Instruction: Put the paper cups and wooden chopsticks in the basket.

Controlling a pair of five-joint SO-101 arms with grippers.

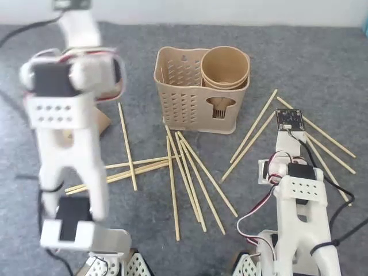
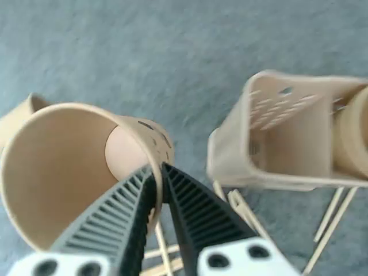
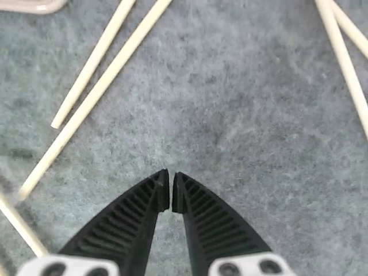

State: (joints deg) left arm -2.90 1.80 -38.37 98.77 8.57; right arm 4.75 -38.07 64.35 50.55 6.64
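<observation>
Cup pinched by its rim wall in left gripper, left of basket.
Tipped sideways, mouth toward the wrist camera, open mat between it and basket. Stacked cups in basket's right compartment. Chopsticks fanned in front, mostly lengthwise toward basket. Right gripper closed on nothing over bare mat.
</observation>
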